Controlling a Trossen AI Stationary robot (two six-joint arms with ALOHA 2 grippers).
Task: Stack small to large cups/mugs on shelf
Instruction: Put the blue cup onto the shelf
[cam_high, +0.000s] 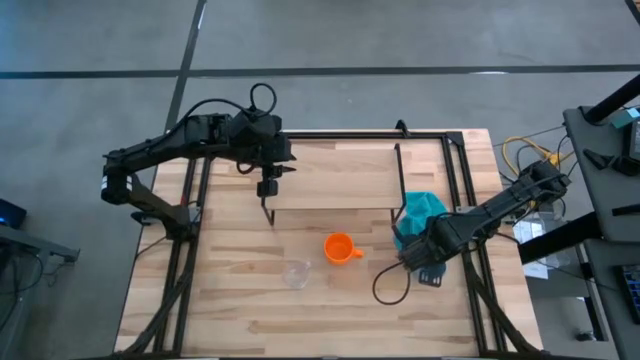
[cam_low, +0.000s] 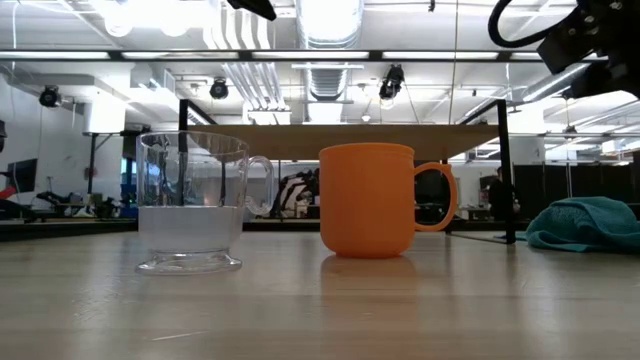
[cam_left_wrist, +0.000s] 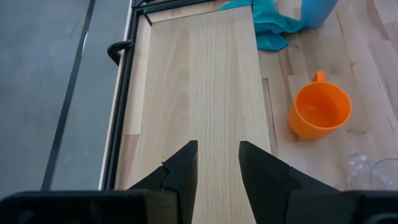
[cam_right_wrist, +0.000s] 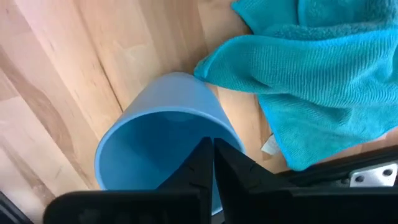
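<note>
High view shows three cups: an orange mug (cam_high: 340, 248) and a clear glass (cam_high: 295, 273) on the desk (cam_high: 230, 320) before the shelf (cam_high: 330, 175), and a light blue cup (cam_right_wrist: 163, 140) under the right pincer (cam_right_wrist: 212, 163) beside one teal cloth (cam_high: 420, 212). Left pincer (cam_left_wrist: 217, 168) hovers over the shelf, fingers apart.

A teal cloth (cam_high: 421, 214) lies crumpled on the wooden table (cam_high: 250, 310), near its right edge; in the low view it sits as a low heap (cam_low: 585, 222) at the far right. The table's black frame (cam_high: 178, 262) runs along both sides. Cables (cam_high: 522, 152) trail just off the right edge, over a grey floor (cam_high: 400, 40).
</note>
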